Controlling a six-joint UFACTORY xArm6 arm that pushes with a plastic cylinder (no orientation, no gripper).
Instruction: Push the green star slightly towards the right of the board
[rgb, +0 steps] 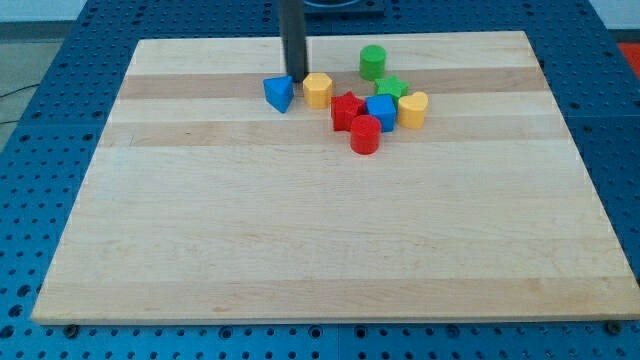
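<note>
— Camera view: approach step, by the look of it; no contact yet with the green star-shaped block (391, 87). Sits in the cluster near the view's top, right of centre, partly hidden behind the blue cube (381, 111).

— And my tip (298, 78)?

— Down on the pale wooden board (300, 250), wedged between the blue wedge-like block (279, 93) and the yellow block (318, 90), just beside both, possibly touching; cannot tell which. Well to the view's left of the star.

— Jaws?

— None on this rig. Just a straight dark rod, nothing held, nothing to open or close.

— Next move, then?

— Probably a detour. Needs a start point on the star's left flank, then a short push toward the view's right. Awkward: red block (346, 109) and yellow block crowd that side, green cylinder (373, 61) stands just above, yellow heart-like block (413, 109) lies lower right. Likely best entered from the view's top, through the gap between yellow block and green cylinder.

— Risk?

— Dragging neighbours along; keep the stroke brief.

— Pose of the arm?

— Rod upright, dropping straight from the view's top edge; upper arm out of sight. Red cylinder (365, 134) at the cluster's bottom, clear of the route.
</note>
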